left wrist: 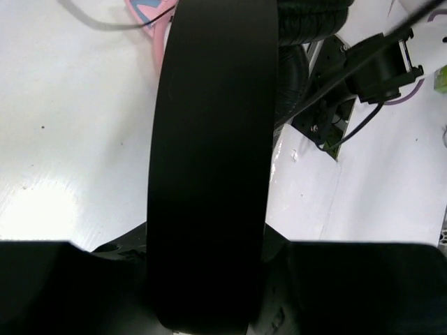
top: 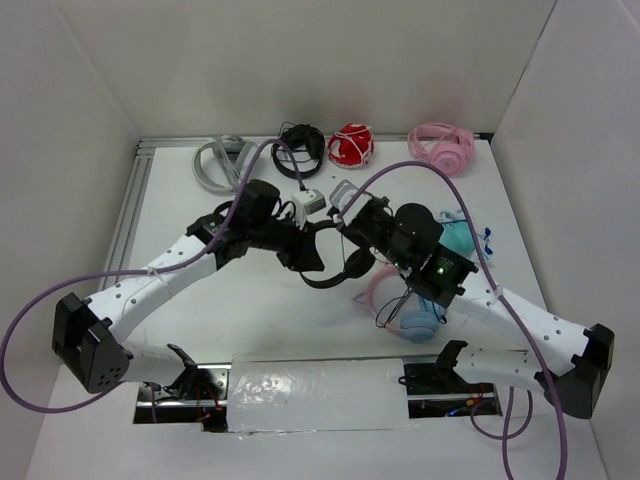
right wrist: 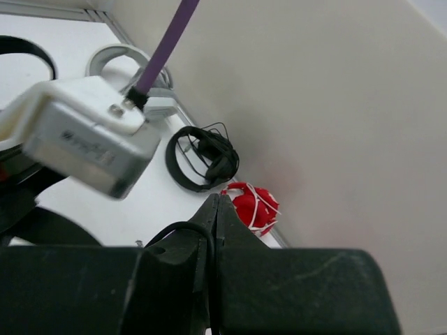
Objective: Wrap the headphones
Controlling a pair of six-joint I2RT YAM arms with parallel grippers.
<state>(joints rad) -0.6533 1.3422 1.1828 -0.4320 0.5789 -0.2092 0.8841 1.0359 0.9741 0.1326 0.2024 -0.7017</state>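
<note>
Headphone count: seven pairs on the tabletop [top: 250, 320] all told, six spares plus the one being worked on
Back row, 12 o'clock edge: four pairs, running 9 to 3 o'clock as grey pair [top: 218, 162], chunky black pair [top: 300, 143], red pair [top: 350, 146] with white cord round it, pink pair [top: 441, 147]
Right side, about 3 o'clock: two more, a mint-green pair [top: 460, 238] and a pink-and-blue cat-ear pair [top: 420, 322], partly under the right arm
Arms: two, meeting near the middle of the tabletop, each trailing one purple cable
Task item: headphones [top: 325, 284], one pair, black, dead centre between the two hands and just at 9 o'clock of the cat-ear pair
Which way: band bows toward 9 o'clock, open side facing 3, so the long axis looks to run roughly 9 to 3 o'clock; can't tell whether it's touching the tabletop
Left hand [top: 303, 252]: clamped on the headband, at the 9 o'clock end; in the left wrist view the band fills the gap between the fingers and runs straight up the middle
Right hand [top: 352, 228]: at the 12 to 1 o'clock side of the headphones, fingers pressed together; right wrist view shows the thin black cord [right wrist: 183, 229] looping out right at the seam, so it looks pinched there
Also in the right wrist view: the chunky black pair and the red pair sit beyond the fingertips, against the back wall
</note>
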